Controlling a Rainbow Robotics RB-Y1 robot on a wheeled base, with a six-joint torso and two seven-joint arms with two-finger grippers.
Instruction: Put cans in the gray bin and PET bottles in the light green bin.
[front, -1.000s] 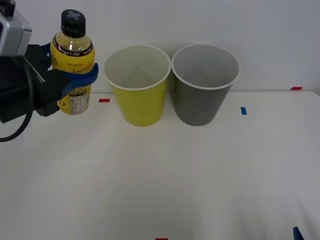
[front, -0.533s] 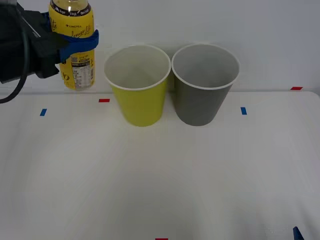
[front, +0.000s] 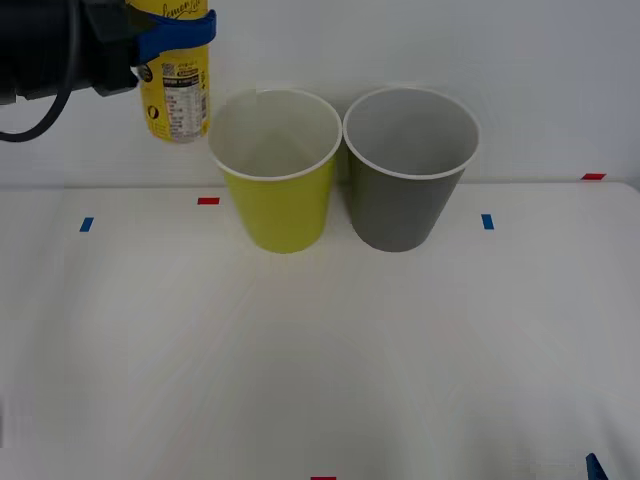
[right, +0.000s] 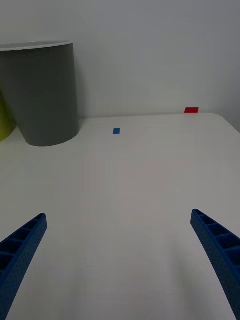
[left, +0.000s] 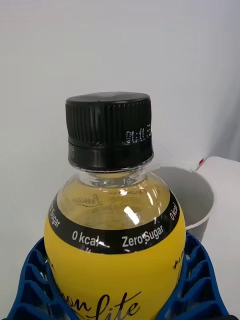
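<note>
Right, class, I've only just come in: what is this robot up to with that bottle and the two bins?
The left gripper holds the PET bottle upright in the air, just to the left of the light green bin and not yet over its opening. The gray bin stands beside the green one on the table. The right gripper waits open above the table.

White table (front: 320, 350), plain pale wall (front: 520, 60), small red and blue tape marks (front: 487, 221)

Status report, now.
Left gripper shut on PET bottle, held high beside light green bin. Right gripper open, idle. Nothing in the way.
</note>
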